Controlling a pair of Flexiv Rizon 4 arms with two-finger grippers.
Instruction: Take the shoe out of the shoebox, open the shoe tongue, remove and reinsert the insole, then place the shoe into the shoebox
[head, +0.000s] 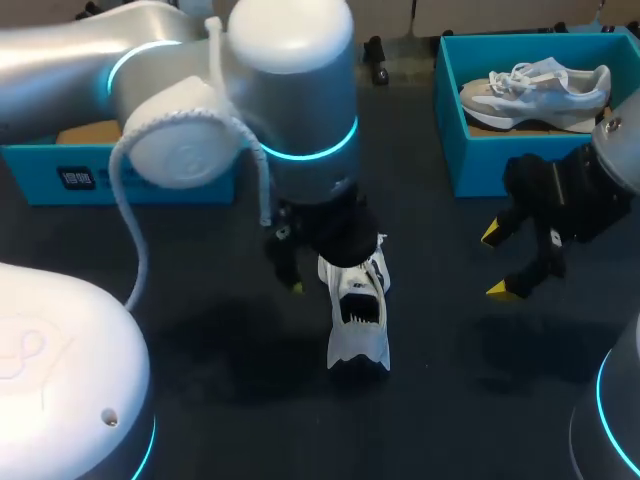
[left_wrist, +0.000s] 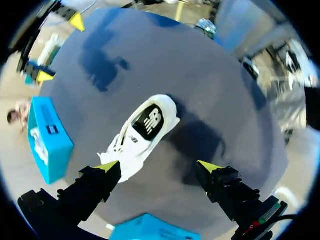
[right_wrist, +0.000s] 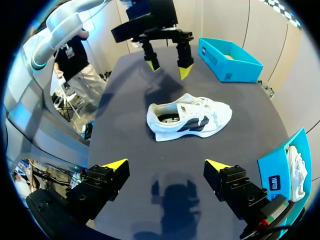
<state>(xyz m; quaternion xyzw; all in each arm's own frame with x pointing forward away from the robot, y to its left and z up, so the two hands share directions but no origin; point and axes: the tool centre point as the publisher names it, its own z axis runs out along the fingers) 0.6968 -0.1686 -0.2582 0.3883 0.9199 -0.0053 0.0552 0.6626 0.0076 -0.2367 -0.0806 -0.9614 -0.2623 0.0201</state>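
A white shoe with black side markings (head: 357, 312) stands upright on the dark table, out of any box. My left gripper (head: 332, 264) hangs open just above its laced front end, touching nothing; one yellow tip shows beside the shoe. In the left wrist view the shoe (left_wrist: 142, 132) lies ahead of the open left gripper (left_wrist: 160, 170), nearer one finger. My right gripper (head: 500, 262) is open and empty, off to the shoe's right. From the right wrist view the shoe (right_wrist: 190, 117) sits ahead of the open right gripper (right_wrist: 167, 167), with the left gripper (right_wrist: 167, 65) beyond it.
A blue shoebox (head: 452, 130) at the back right holds a grey-white shoe (head: 535, 92). A second blue box (head: 120, 178) sits at the back left, behind my left arm. Bare table lies in front of the shoe and between it and the right gripper.
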